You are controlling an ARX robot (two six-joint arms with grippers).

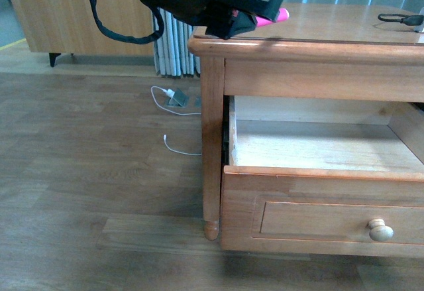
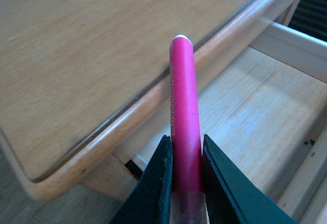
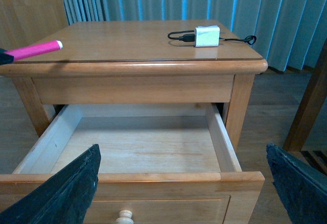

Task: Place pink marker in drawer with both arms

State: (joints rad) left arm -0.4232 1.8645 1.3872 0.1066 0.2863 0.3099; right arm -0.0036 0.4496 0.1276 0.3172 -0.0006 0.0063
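My left gripper (image 1: 248, 14) is shut on the pink marker (image 1: 275, 16) and holds it over the front left corner of the table top (image 1: 331, 22). In the left wrist view the marker (image 2: 184, 127) sticks out between the black fingers (image 2: 156, 183), above the table edge and the drawer. The drawer (image 1: 318, 146) is pulled out and its pale interior is bare, with a round knob (image 1: 380, 229) on its front. In the right wrist view my right gripper (image 3: 181, 193) is open in front of the drawer (image 3: 138, 147), and the marker (image 3: 34, 49) shows at the left.
A white charger (image 3: 207, 35) with a black cable (image 1: 397, 19) lies on the table top at the far right. White cables and a small grey box (image 1: 176, 99) lie on the wooden floor left of the table. Blue-grey curtains hang behind.
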